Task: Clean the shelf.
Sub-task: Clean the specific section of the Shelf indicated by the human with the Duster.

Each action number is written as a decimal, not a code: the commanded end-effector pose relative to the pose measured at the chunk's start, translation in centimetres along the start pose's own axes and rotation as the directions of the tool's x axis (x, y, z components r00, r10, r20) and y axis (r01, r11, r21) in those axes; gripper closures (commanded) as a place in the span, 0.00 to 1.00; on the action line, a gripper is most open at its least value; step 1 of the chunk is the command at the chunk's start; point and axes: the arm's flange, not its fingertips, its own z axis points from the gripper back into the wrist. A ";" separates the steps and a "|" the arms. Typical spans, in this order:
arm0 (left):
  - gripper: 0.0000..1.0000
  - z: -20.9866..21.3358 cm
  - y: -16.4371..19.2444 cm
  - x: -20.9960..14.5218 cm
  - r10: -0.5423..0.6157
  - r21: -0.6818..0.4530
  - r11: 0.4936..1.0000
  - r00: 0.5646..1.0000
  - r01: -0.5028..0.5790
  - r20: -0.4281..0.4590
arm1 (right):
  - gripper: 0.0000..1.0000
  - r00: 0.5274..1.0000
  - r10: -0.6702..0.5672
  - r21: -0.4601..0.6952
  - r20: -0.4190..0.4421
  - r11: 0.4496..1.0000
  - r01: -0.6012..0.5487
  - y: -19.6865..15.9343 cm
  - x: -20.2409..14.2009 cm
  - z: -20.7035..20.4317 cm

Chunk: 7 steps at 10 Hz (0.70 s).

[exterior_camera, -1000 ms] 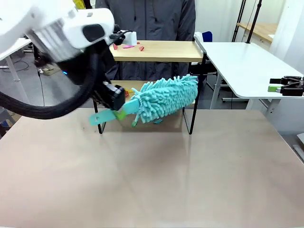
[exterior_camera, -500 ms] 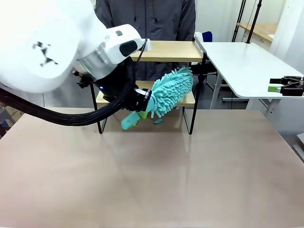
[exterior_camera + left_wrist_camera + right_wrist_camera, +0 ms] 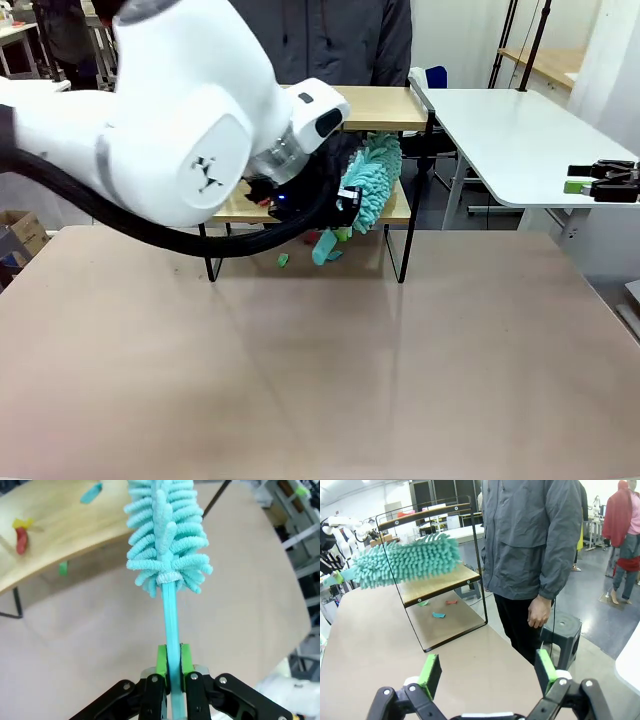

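The shelf [image 3: 385,108] stands at the table's far side, two wooden boards in a black frame. My left gripper [image 3: 170,666] is shut on the thin handle of a teal fluffy duster [image 3: 164,535]. The duster's head [image 3: 372,180] is at the shelf's lower board [image 3: 398,211], between the two tiers. Small paper scraps lie on the lower board: a red one [image 3: 21,541], a yellow one [image 3: 23,523] and a teal one [image 3: 91,492]. My right gripper [image 3: 487,672] is open with nothing in it, off to the table's right [image 3: 600,180].
A person in a grey jacket [image 3: 530,550] stands right behind the shelf. More scraps lie on the table under the shelf [image 3: 439,614], and a green one [image 3: 283,261] lies by its front. A white side table [image 3: 500,140] is at the right. My left arm [image 3: 180,140] covers the shelf's left half.
My left arm has swung right and toward the shelf. The duster has turned from lying across the shelf's front to pointing in between the tiers. The right arm has not moved.
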 end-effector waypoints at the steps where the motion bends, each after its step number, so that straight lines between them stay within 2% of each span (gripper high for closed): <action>1: 0.87 -2.2 -1.7 1.9 0.051 -0.009 0.999 0.998 -0.051 0.036 | 0.00 1.000 0.005 0.001 -0.002 1.000 -0.005 0.0 0.2 -0.1; 4: 0.87 -4.6 -2.1 2.5 0.118 -0.045 0.992 0.993 -0.118 0.015 | 0.00 1.000 0.005 0.001 -0.002 1.000 -0.005 0.0 0.2 -0.1; 7: 0.87 -6.2 -2.9 2.1 0.170 -0.004 0.986 0.986 -0.170 -0.002 | 0.00 1.000 0.005 0.001 -0.002 1.000 -0.005 0.0 0.2 -0.1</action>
